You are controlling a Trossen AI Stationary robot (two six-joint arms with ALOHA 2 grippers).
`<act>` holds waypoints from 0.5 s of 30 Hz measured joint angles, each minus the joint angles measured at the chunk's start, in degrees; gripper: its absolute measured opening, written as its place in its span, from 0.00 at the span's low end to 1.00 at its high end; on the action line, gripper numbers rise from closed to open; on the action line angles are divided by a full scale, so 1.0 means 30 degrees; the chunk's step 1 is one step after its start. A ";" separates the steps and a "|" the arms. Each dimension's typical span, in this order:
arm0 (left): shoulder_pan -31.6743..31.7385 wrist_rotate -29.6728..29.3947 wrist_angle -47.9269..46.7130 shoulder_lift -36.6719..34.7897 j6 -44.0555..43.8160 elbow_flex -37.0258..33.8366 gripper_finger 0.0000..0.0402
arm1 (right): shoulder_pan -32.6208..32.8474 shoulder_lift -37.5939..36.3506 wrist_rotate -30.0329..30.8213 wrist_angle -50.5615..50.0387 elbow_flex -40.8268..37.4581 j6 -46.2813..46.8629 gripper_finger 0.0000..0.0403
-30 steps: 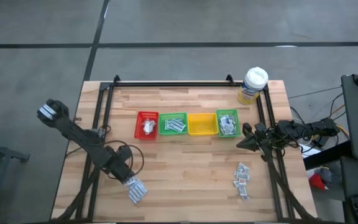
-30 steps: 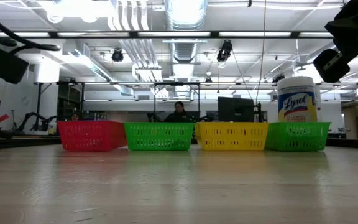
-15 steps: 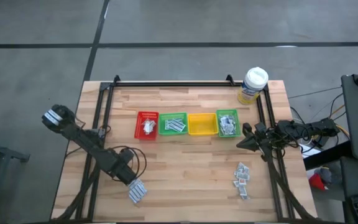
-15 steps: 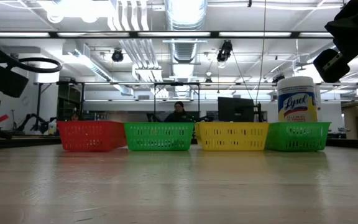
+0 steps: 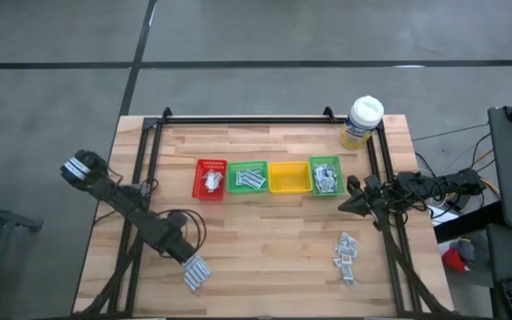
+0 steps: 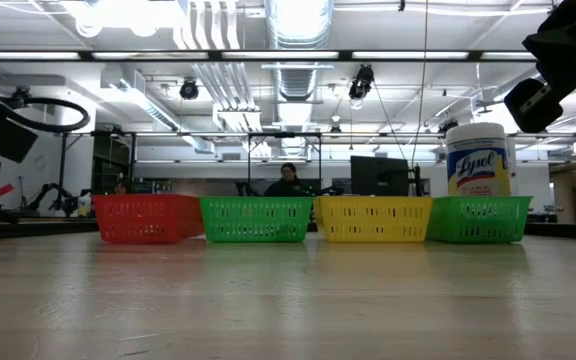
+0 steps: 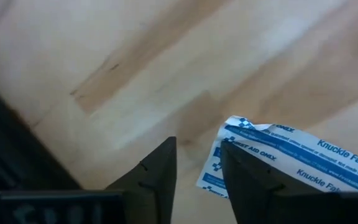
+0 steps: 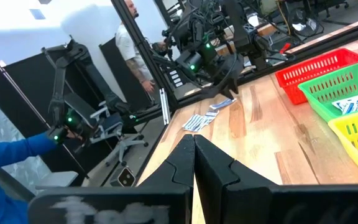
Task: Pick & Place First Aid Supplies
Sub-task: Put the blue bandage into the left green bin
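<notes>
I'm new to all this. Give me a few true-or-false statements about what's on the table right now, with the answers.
1. Four small bins stand in a row: a red bin, a green bin, a yellow bin, another green one. True.
2. The yellow bin is full of sachets. False: it looks empty.
3. The left gripper is down beside a pile of sachets. True.
4. The wipes tub lies on its side. False: it stands upright at the table's far right corner.
5. The right gripper is wide open. False: it is shut.
</notes>
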 joint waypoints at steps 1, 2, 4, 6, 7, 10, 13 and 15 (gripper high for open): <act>0.0007 -0.0020 -0.0157 -0.0112 -0.0192 0.0000 0.30 | -0.0003 0.0002 0.0000 0.0001 0.0000 0.0001 0.02; 0.0007 -0.0099 -0.0422 -0.0263 -0.0322 -0.0019 0.29 | -0.0002 0.0003 0.0000 0.0001 0.0000 0.0001 0.02; 0.0007 -0.0363 -0.0733 -0.0627 -0.0400 -0.0018 0.25 | -0.0006 0.0000 0.0000 -0.0003 0.0000 -0.0009 0.02; -0.0002 -0.0604 -0.0722 -0.1046 -0.0409 0.0077 0.23 | -0.0006 0.0006 0.0000 -0.0006 0.0000 -0.0043 0.02; -0.0008 -0.0831 -0.0875 -0.1267 -0.0420 0.0130 0.22 | -0.0006 0.0006 0.0000 -0.0006 0.0000 -0.0050 0.02; 0.0030 -0.1802 -0.1242 -0.2081 -0.0426 0.0539 0.21 | -0.0006 0.0018 0.0000 -0.0002 0.0000 -0.0050 0.02; 0.0006 -0.2522 -0.1331 -0.2750 -0.0334 0.0695 0.21 | -0.0006 0.0021 0.0000 -0.0005 0.0000 -0.0056 0.02; 0.0007 -0.2556 -0.1288 -0.2987 -0.0324 0.0679 0.21 | -0.0006 0.0021 0.0000 -0.0006 0.0000 -0.0056 0.02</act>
